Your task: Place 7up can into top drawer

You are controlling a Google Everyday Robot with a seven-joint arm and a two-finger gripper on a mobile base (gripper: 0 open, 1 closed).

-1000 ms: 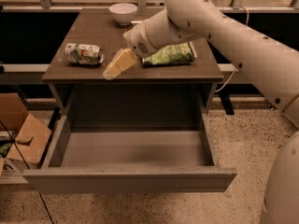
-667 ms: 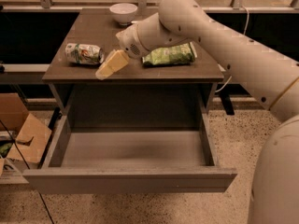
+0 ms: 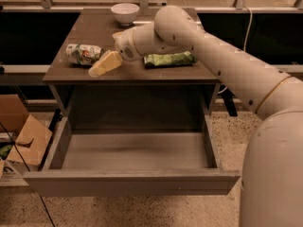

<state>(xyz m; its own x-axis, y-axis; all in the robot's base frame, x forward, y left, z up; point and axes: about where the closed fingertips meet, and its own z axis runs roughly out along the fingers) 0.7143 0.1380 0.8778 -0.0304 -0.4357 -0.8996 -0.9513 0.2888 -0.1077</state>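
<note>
Item 1, lower half of the frame: the top drawer [image 3: 132, 181] stands pulled fully out towards the viewer. Its grey inside is exposed and holds nothing. The receiving place is ready; no part of the placing has been done.

Item 2, left of centre in the upper half: the gripper [image 3: 102, 66] hangs low over the front part of the table [image 3: 94, 32]. Over the last second it has travelled leftwards across the frame and now has its tip just beside the 7up can [image 3: 84, 54], on the can's right-hand, nearer side. Whether it is open or closed cannot be told from where I stand. It carries nothing that I can see. The arm [image 3: 227, 65] reaches in from the right edge.

Item 3, front left of the tabletop: the 7up can has not shifted in that second. It lies on its side, its long axis running left to right across the frame, roughly along the table's front edge. 1 end faces the left edge, the other the gripper. Which end is the top I cannot tell.

Judgement: this is the closing approach before the grasp. A side-lying can may roll if nudged.

Item 4, also on the table: a green snack bag [image 3: 169, 59] lies right of the wrist, and a white bowl [image 3: 125, 12] sits at the far edge.
</note>
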